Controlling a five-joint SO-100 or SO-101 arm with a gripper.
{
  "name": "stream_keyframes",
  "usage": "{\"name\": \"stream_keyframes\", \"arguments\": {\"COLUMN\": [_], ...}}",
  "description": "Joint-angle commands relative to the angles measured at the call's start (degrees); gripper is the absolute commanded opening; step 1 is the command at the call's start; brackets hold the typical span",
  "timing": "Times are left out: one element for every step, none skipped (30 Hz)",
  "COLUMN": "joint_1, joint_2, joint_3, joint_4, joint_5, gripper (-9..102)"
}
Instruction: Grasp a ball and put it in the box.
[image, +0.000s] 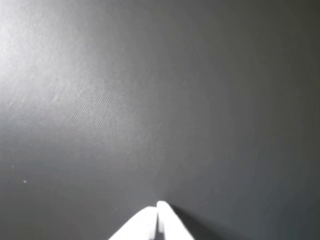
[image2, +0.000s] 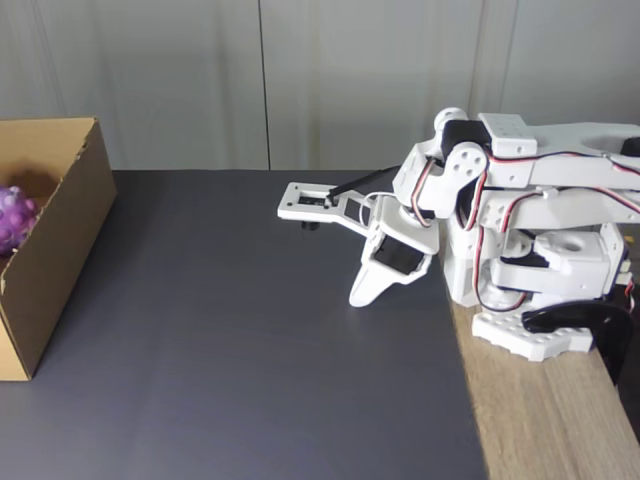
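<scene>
The ball (image2: 15, 220) is being seen in the fixed view already inside the box (image2: 60, 250), resting against the inner wall at the nine o'clock edge of the picture, so the task is being judged as essentially done; at most a return of the arm to rest may be left. The end effector (image2: 362, 296) is being held clenched and empty, folded down near the arm's base at about three o'clock, well apart from the box, with its tips just above the dark worktop (image2: 250, 350).

In the wrist view, the two white fingertips (image: 164, 207) are being shown pressed together at six o'clock over bare mat, which confirms the closure. The placement of ball and box is being given by the fixed view alone.
</scene>
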Motion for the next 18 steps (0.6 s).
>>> {"name": "stream_keyframes", "arguments": {"joint_1": [0.6, 0.5, 0.3, 0.1, -0.3, -0.6, -0.9, -1.1, -1.2, -1.3, -1.3, -1.3, -1.3, -1.3, -1.3, -1.3, -1.3, -1.3], "joint_2": [0.1, 0.1, 0.1, 0.1, 0.1, 0.1, 0.1, 0.1, 0.1, 0.1, 0.1, 0.1, 0.1, 0.1, 0.1, 0.1, 0.1, 0.1], "joint_3": [-0.1, -0.1, -0.1, -0.1, -0.1, -0.1, -0.1, -0.1, -0.1, -0.1, -0.1, -0.1, -0.1, -0.1, -0.1, -0.1, -0.1, -0.1], "joint_4": [2.3, 3.3, 4.1, 5.1, 6.2, 6.4, 6.4, 6.4, 6.4, 6.4, 6.4, 6.4, 6.3, 6.3, 6.3, 6.3, 6.3, 6.3], "joint_5": [0.7, 0.7, 0.7, 1.0, 1.0, 1.2, 1.4, 1.4, 1.4, 1.4, 1.4, 1.4, 1.4, 1.4, 1.4, 1.4, 1.4, 1.4], "gripper": [0, 0, 0, 0, 0, 0, 0, 1, 1, 1, 1, 1, 1, 1, 1, 1, 1, 1]}}
